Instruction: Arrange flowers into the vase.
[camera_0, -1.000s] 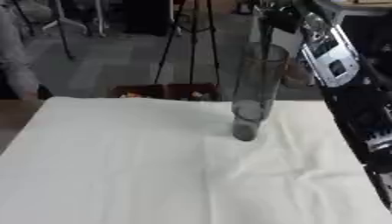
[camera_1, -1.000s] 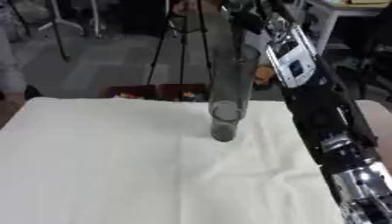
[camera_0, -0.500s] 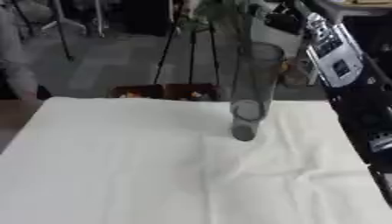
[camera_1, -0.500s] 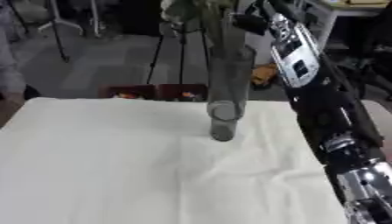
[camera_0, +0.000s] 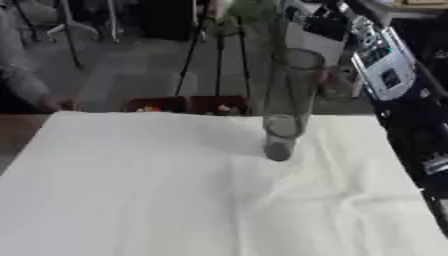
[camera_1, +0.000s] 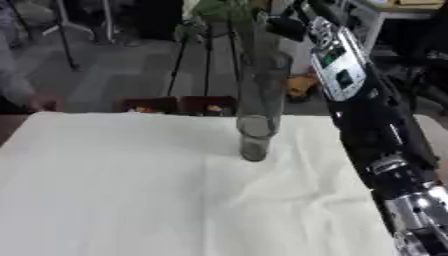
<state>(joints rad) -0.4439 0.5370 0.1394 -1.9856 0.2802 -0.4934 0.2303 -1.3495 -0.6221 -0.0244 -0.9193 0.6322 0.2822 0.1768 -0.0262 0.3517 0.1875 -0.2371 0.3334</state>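
Note:
A tall clear glass vase (camera_1: 258, 100) stands upright on the white cloth (camera_0: 157, 195), right of the middle and towards the far edge. A flower with green leaves (camera_1: 229, 9) hangs over the vase's mouth, and its thin stems (camera_1: 251, 47) run down into the glass. My right hand (camera_1: 287, 24) is high up beside the vase's rim, at the top of the view, open and holding nothing. My right forearm (camera_1: 385, 145) runs down the right side of the view. The left hand shows in neither view.
Behind the table's far edge sits a dark low box (camera_0: 188, 105) with small coloured things in it. Tripod legs (camera_0: 214, 55) stand on the floor beyond it. The cloth is wrinkled to the right of the vase.
The green flower has come into view above the vase, and its stems now reach down inside the glass. My right hand stays near the rim.

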